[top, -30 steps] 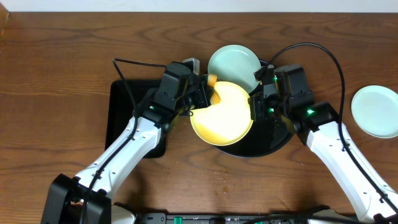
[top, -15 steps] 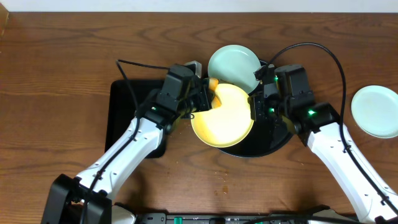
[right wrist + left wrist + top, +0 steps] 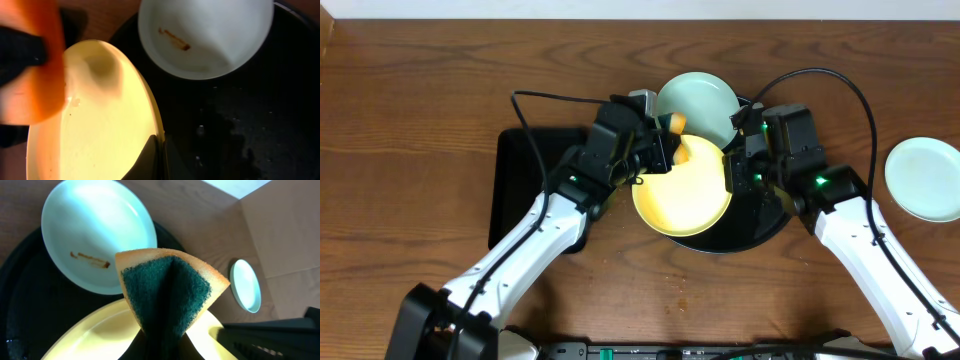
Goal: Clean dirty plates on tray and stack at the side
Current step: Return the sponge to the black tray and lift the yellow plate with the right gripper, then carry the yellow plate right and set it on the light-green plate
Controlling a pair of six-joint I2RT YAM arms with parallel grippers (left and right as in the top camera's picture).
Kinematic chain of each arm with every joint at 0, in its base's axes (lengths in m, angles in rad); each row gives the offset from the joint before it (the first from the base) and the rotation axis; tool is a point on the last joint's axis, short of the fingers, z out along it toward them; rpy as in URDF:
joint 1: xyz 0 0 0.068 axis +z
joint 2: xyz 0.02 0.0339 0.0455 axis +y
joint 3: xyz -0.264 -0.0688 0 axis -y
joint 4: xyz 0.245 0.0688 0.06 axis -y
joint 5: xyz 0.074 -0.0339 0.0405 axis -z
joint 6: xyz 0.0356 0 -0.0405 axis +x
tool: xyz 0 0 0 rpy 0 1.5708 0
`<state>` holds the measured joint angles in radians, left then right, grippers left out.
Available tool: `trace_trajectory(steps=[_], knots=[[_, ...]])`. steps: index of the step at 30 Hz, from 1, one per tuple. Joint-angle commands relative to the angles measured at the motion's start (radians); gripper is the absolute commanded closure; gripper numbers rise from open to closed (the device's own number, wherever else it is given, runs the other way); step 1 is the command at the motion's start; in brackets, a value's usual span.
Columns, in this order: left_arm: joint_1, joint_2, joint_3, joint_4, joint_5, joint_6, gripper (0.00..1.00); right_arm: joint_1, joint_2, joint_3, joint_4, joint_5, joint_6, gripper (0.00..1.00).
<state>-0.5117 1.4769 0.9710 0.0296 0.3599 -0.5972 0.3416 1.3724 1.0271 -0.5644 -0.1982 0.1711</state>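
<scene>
Holding a folded sponge [image 3: 170, 287] clenched in my left jaws, I have its green rough side facing the wrist camera and its orange side outward. From above, the sponge is at the back left edge of the pale yellow plate [image 3: 685, 195]; whether it touches the plate there I cannot tell. My right jaws are clamped on the right rim of this same plate. The yellow plate is over the front left part of the round black tray [image 3: 760, 225], and its left edge reaches past the tray's rim.

Behind it, at the back of the tray, lies a pale blue-white plate [image 3: 695, 100] with a thin brown smear [image 3: 90, 260] inside; the yellow plate is just beside it. Another pale plate [image 3: 923, 178] lies alone on the desk [image 3: 420, 90], well apart to the right. A rectangular black tray [image 3: 515, 170] is on the desk under my left arm.
</scene>
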Motion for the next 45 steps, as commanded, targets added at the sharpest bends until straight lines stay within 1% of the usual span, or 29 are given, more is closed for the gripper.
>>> trace_trajectory(steps=[1,4,6,13,19,21,24,29,32,36,41,45], knots=[[0.009,-0.072,-0.006,0.002,-0.003,0.018,0.92,-0.008,-0.02,-0.001,0.0,0.077,-0.024,0.99],[0.042,-0.11,-0.006,-0.049,-0.014,0.034,0.93,-0.008,-0.02,-0.001,0.0,0.117,-0.029,0.99],[0.079,-0.127,-0.006,-0.107,-0.014,0.07,0.93,-0.008,-0.02,-0.001,0.0,0.149,-0.039,0.99],[0.294,-0.145,-0.006,-0.38,-0.013,0.159,0.93,-0.007,-0.036,-0.001,-0.012,0.381,-0.088,0.99],[0.471,-0.145,-0.006,-0.535,-0.014,0.268,0.93,-0.007,-0.091,0.0,-0.007,0.461,-0.111,0.99],[0.529,-0.145,-0.006,-0.579,-0.014,0.275,0.92,-0.007,-0.109,0.0,-0.002,0.496,-0.125,0.99],[0.583,-0.145,-0.006,-0.621,-0.014,0.294,0.93,-0.007,-0.132,0.0,0.004,0.499,-0.125,0.99],[0.62,-0.143,-0.006,-0.674,-0.016,0.355,0.93,-0.007,-0.152,0.0,0.02,0.544,-0.184,0.99],[0.62,-0.143,-0.006,-0.697,-0.063,0.365,0.92,-0.005,-0.157,0.0,0.024,0.568,-0.238,0.99],[0.62,-0.138,-0.006,-0.733,-0.138,0.365,0.92,0.038,-0.157,0.0,0.024,0.72,-0.283,0.99],[0.62,-0.131,-0.007,-0.75,-0.144,0.369,0.92,0.175,-0.157,0.0,0.043,0.902,-0.364,0.99],[0.62,-0.131,-0.013,-0.751,-0.144,0.368,0.92,0.325,-0.153,0.0,0.076,1.108,-0.493,0.99]])
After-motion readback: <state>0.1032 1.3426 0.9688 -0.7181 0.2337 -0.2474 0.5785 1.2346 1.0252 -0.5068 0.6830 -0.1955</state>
